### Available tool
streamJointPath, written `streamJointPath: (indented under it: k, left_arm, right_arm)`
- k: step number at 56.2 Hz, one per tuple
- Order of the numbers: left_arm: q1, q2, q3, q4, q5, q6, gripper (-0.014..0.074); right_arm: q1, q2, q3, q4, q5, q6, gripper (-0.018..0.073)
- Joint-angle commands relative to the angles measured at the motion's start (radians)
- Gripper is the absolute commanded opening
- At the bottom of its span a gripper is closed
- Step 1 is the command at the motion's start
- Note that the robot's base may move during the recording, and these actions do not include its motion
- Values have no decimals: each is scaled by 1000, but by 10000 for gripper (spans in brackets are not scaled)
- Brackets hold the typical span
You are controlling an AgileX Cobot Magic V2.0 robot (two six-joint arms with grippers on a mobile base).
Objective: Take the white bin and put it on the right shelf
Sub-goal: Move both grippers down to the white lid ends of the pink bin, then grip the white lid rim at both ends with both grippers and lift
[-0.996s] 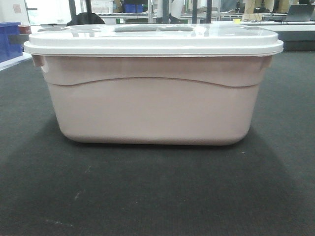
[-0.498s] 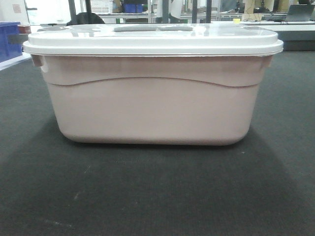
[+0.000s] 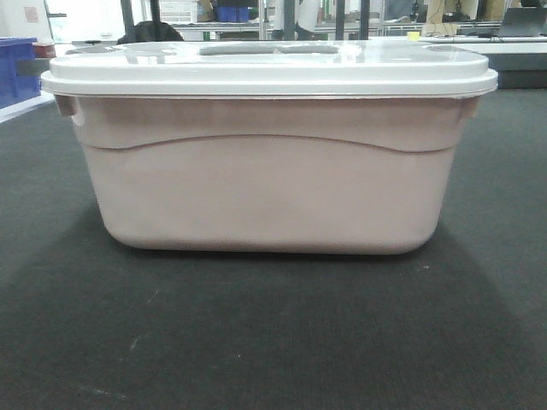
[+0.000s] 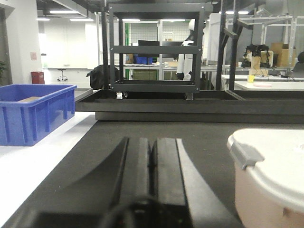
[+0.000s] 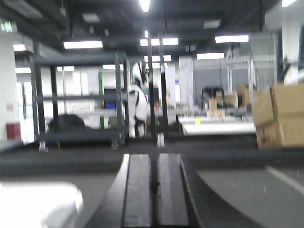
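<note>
My left end effector [image 4: 152, 164] and right end effector [image 5: 154, 190], both closed on nothing, flank the large lidded pinkish-white plastic bin [image 3: 265, 188] sitting mid-way between the dark worktop's [image 3: 256, 342] side edges, likely so I can squeeze its ends.

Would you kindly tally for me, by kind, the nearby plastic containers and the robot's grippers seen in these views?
white bin: 1
blue crate: 1
grippers: 2, the left gripper and the right gripper, both shut
Total: 4
</note>
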Motion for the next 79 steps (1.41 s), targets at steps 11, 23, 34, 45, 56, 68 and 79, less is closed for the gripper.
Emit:
streamJointPath:
  k: [11,23,34,45,56,68,79]
  left_arm:
    - [3,303,-347,-6,186,-1,50]
    - [1,500,-440,-111,264,-1,318]
    - [1,649,-513,-185,344,-1,502]
    - [3,811,-705,-233,528,-1,504]
    - [58,988,-883,-309,674,54,504]
    - [270,1156,-919,-706,853,370,504]
    - [408,1302,-919,-1008,1027,592,501]
  right_arm:
    - [-2,226,-253,0,18,1,203]
    - [-2,423,-268,0,15,1,552]
    - [-2,580,-325,11,110,2,633]
    - [-2,708,-552,107,410,3,633]
    - [-29,888,-830,285,725,13,632]
    - [-159,1074,-991,441,907,-95,632]
    - [-340,1203,-990,747,1059,-416,632]
